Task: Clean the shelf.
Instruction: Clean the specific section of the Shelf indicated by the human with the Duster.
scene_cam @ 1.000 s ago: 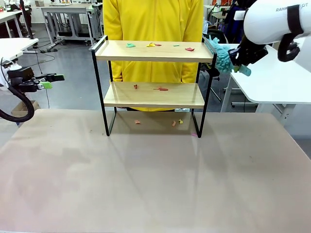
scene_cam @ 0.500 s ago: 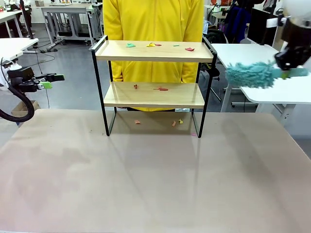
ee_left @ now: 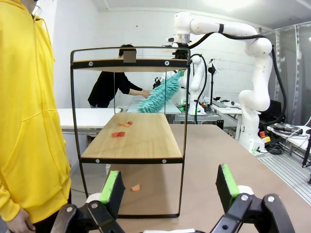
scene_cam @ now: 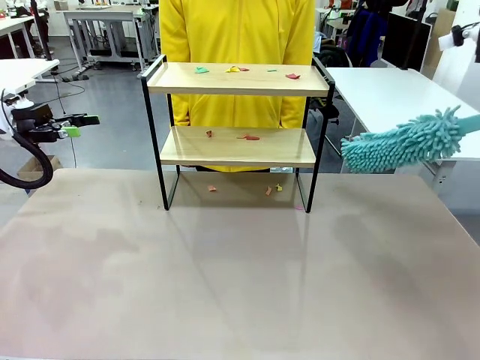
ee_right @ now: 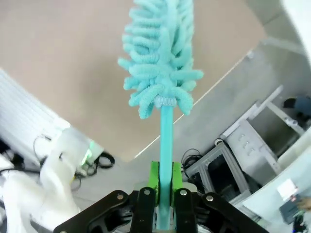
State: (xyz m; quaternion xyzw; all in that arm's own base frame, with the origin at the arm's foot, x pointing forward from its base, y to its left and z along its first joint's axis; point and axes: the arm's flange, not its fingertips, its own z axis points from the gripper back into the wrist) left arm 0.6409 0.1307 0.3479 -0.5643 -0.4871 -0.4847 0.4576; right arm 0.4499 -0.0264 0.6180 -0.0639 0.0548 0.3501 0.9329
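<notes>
Clamping the duster, right gripper hangs right of shelf.

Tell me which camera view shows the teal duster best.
The right wrist view: the teal duster shows, part of the head and the handle, clamped in the right gripper. The front view catches its head at the right edge, handle cut off. The left wrist view shows it small, beyond the shelf.

Shelf: light wood boards, black frame. Duster: teal. Scraps: red, green, yellow. Hoodie: yellow.
</notes>
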